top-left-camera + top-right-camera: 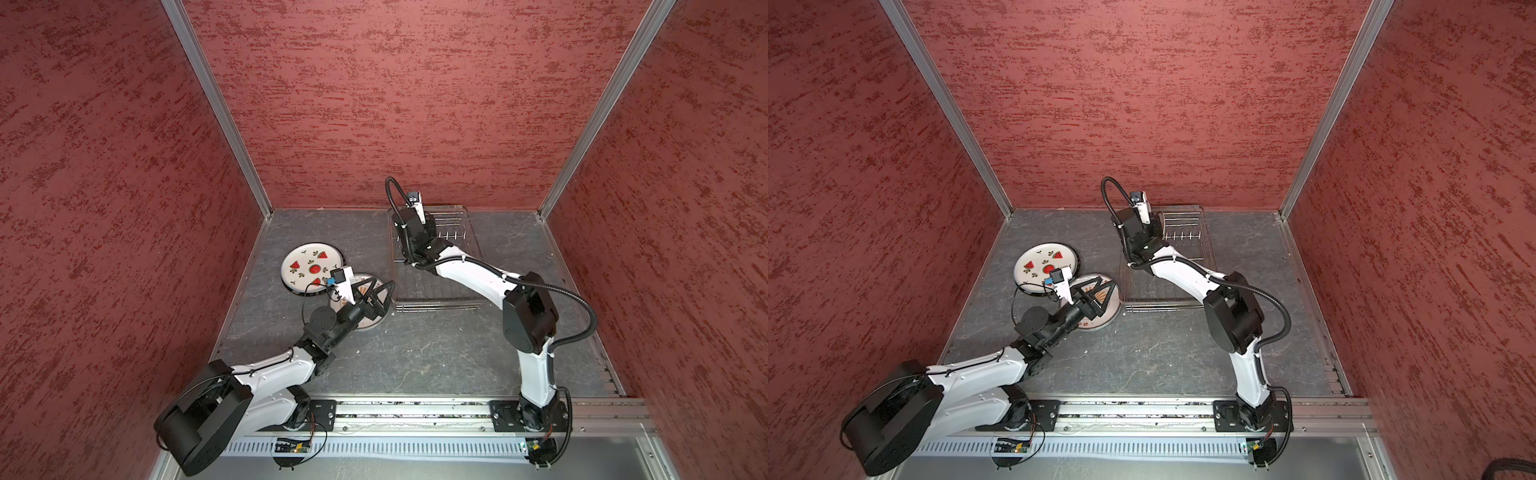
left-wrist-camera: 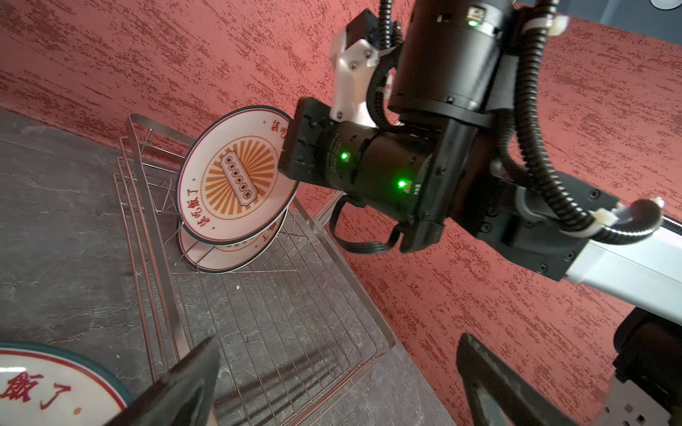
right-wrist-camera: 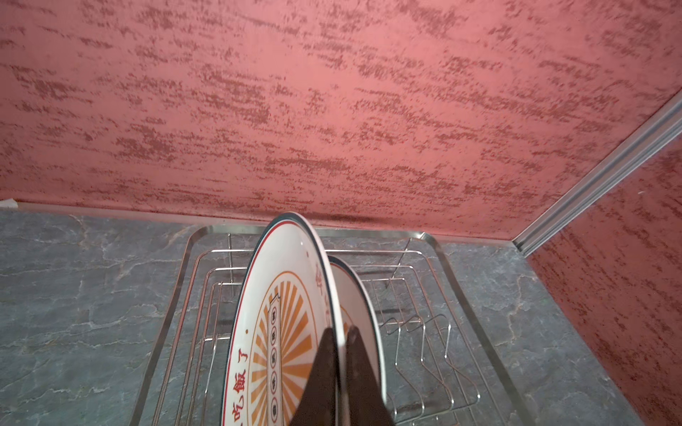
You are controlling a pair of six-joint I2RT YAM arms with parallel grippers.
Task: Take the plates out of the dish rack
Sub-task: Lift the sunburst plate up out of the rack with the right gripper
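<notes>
Up front, the left gripper (image 1: 382, 291) hangs wide open over the flat sunburst plate (image 1: 1108, 311) on the table (image 1: 415, 353), with the watermelon plate (image 1: 311, 266) lying just past it. Further back, the right gripper (image 3: 341, 332) is pinched on the rim of the upright sunburst plate (image 3: 280, 313) at the dish rack's (image 1: 440, 306) far end. The last plate (image 3: 354, 295) leans right behind it.
</notes>
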